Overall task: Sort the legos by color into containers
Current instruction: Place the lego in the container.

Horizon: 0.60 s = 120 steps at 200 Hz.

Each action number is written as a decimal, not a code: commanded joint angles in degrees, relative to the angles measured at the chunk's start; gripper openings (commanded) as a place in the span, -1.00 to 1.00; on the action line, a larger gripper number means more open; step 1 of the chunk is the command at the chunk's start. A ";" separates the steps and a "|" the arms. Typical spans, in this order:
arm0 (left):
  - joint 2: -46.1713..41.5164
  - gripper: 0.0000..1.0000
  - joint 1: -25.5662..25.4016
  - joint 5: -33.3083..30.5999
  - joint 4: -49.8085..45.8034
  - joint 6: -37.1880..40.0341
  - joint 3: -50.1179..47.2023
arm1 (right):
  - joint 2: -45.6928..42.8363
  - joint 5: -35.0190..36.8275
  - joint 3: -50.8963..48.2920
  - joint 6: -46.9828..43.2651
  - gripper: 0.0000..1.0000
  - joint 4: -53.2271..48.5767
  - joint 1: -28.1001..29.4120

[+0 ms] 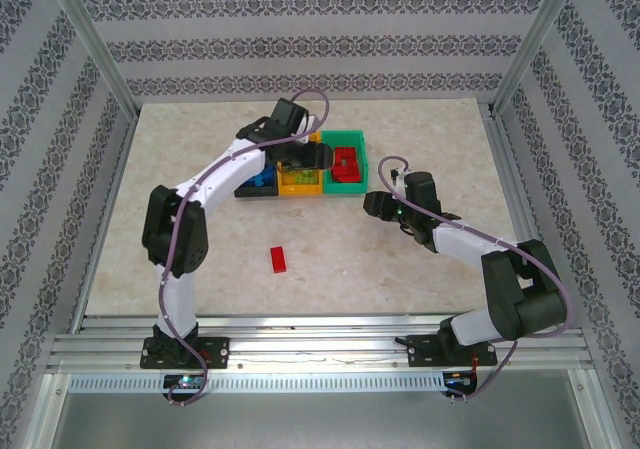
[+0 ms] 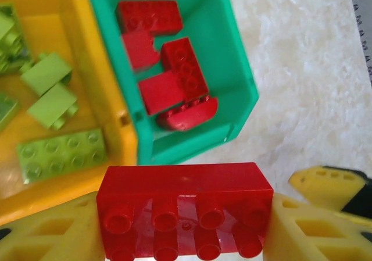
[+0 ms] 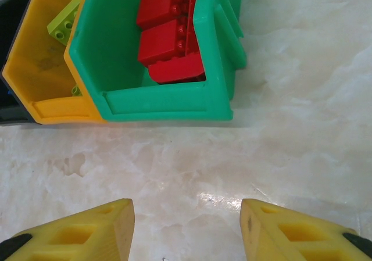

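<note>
My left gripper [image 2: 185, 214] is shut on a red lego brick [image 2: 185, 206], studs facing the camera, held just short of the green bin [image 2: 244, 81]. That bin holds several red bricks [image 2: 174, 69]. The orange-yellow bin [image 2: 99, 69] beside it holds lime bricks [image 2: 61, 153]. From above, the left gripper [image 1: 312, 155] hangs over the row of bins, black [image 1: 245, 191], orange-yellow [image 1: 300, 187] and green [image 1: 345, 191]. Blue bricks [image 1: 262, 179] lie in the black one. One red brick [image 1: 278, 259] lies loose on the table. My right gripper [image 3: 187, 226] is open and empty above bare table, near the green bin [image 3: 168, 107].
The bins stand side by side, touching, at the middle back of the marble tabletop [image 1: 420, 269]. Metal frame posts [image 1: 95, 44] and patterned walls enclose the table. The right arm [image 1: 470, 244] stretches in from the right front toward the green bin.
</note>
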 commanded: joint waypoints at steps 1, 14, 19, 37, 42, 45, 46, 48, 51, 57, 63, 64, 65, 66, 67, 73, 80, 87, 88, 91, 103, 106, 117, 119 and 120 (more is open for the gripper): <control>4.16 0.20 -1.23 0.71 -2.04 0.02 8.59 | 0.56 -1.03 -0.75 0.97 0.03 1.94 -0.72; 7.24 0.25 -1.57 0.14 -4.08 0.40 13.83 | 0.34 -1.08 -0.78 1.04 0.03 1.94 -0.67; 8.37 0.30 -1.73 -0.30 -5.18 0.59 15.57 | 0.31 -1.17 -0.86 0.98 0.03 1.94 -0.71; 12.37 0.43 -1.98 -2.73 -10.37 1.50 22.99 | -0.03 -1.18 -0.96 0.97 0.03 1.93 -0.77; 13.21 0.45 -2.03 -3.09 -11.66 1.77 24.80 | -0.11 -1.18 -0.96 1.02 0.03 1.93 -0.72; 13.55 0.46 -2.02 -3.22 -12.25 1.93 25.66 | -0.22 -1.19 -0.96 1.03 0.04 1.93 -0.77; 13.72 0.47 -2.07 -3.27 -12.42 1.95 25.81 | -0.22 -1.18 -0.96 1.04 0.04 1.89 -0.75; 13.89 0.49 -2.14 -3.38 -12.80 2.03 26.12 | -0.28 -1.18 -1.03 1.05 0.04 1.90 -0.79; 14.06 0.50 -2.12 -3.52 -13.23 2.12 26.51 | -0.33 -1.18 -1.05 1.13 0.03 1.93 -0.73; 14.09 0.54 -2.28 -3.85 -13.45 2.21 26.69 | -0.39 -1.15 -1.05 1.09 0.03 1.90 -0.77; 13.73 0.58 -2.45 -4.13 -13.35 2.40 26.18 | -0.39 -1.16 -1.05 1.07 0.03 1.85 -0.87; 13.68 0.58 -2.45 -4.21 -13.31 2.44 26.11 | -0.39 -1.17 -1.05 1.11 0.04 1.85 -0.84; 13.61 0.59 -2.50 -4.25 -13.30 2.47 25.90 | -0.39 -1.17 -1.05 1.08 0.03 1.84 -0.82; 13.53 0.59 -2.52 -4.36 -13.29 2.52 25.80 | -0.43 -1.17 -1.05 1.11 0.03 1.84 -0.86; 13.45 0.59 -2.54 -4.42 -13.20 2.51 25.70 | -0.41 -1.18 -1.05 1.13 0.03 1.84 -0.88; 12.90 0.64 -2.70 -4.84 -12.95 2.71 24.84 | -0.39 -1.26 -1.05 1.14 0.04 1.69 -0.96; 12.01 0.79 -2.88 -5.46 -12.64 2.84 23.52 | -0.43 -1.34 -1.05 1.10 0.03 1.70 -0.98; 11.11 0.82 -2.97 -5.82 -12.32 3.06 21.88 | -0.34 -1.31 -1.09 1.21 0.03 1.80 -0.98; 10.92 0.82 -2.93 -5.85 -12.27 3.04 21.77 | -0.36 -1.33 -1.12 1.22 0.03 1.86 -0.98; 10.43 0.83 -2.97 -5.86 -12.04 3.07 20.97 | -0.31 -1.35 -1.14 1.23 0.03 1.92 -0.96; 8.18 0.83 -2.99 -5.99 -10.85 3.09 17.40 | -0.19 -1.52 -1.05 1.28 0.03 1.92 -1.02; 7.45 0.83 -2.99 -6.05 -10.38 3.06 16.29 | -0.13 -1.51 -1.05 1.31 0.04 1.93 -1.06; 4.53 0.83 -2.99 -6.29 -8.75 3.17 12.20 | -0.04 -1.64 -1.05 1.32 0.03 1.93 -1.06; 3.93 0.83 -3.05 -6.40 -8.39 3.19 11.33 | -0.04 -1.69 -1.05 1.32 0.03 1.93 -1.07; 3.64 0.83 -3.06 -6.40 -8.20 3.15 10.82 | -0.04 -1.70 -1.05 1.32 0.03 1.93 -1.07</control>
